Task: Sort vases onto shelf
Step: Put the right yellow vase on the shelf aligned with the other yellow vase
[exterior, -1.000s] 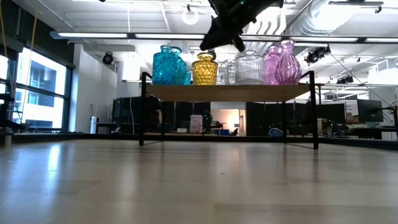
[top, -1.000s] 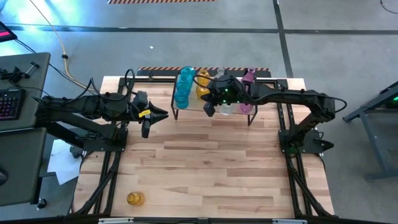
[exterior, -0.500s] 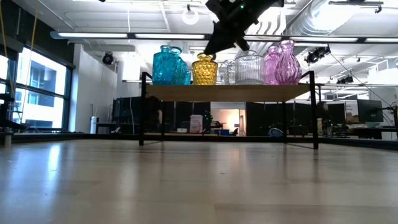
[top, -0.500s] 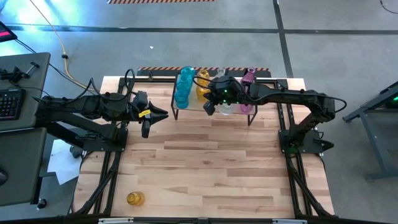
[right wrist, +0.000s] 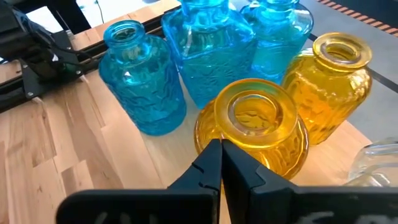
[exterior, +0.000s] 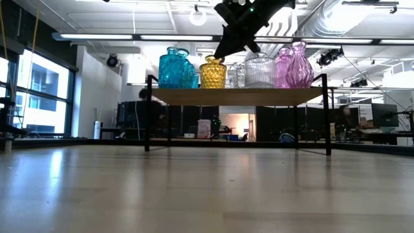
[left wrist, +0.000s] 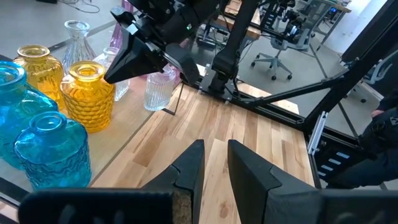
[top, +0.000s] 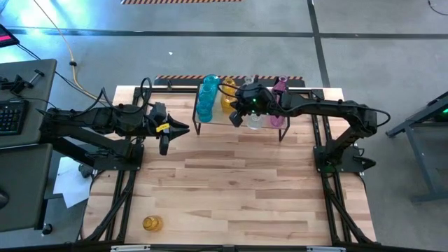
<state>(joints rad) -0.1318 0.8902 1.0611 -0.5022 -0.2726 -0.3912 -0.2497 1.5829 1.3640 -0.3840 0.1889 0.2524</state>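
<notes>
since a second ago the right hand (exterior: 237,46) has kept its height and edged towards the dimpled yellow vase (exterior: 212,72), and the left hand (top: 176,130) has not moved, hanging beside the shelf's (exterior: 237,96) left end. the right hand's fingers are pressed together with nothing between them, poised just above and in front of that vase's mouth in the right wrist view. the left hand's fingers stand slightly apart and hold nothing.

the shelf is crowded: teal vases (top: 207,98) at the left end, two yellow ones beside them, clear ones (exterior: 258,70) in the middle and pink ones (exterior: 290,65) at the right, several nearly touching. one more yellow vase (top: 152,223) sits alone at the near left corner of the counter (top: 238,182), well away from both arms.

my worry is the approach: if the closed fingers dip or swing sideways they could clip the yellow vase's rim and tip it into its neighbours, and glass packed this close would likely topple in a chain or roll off the board.
</notes>
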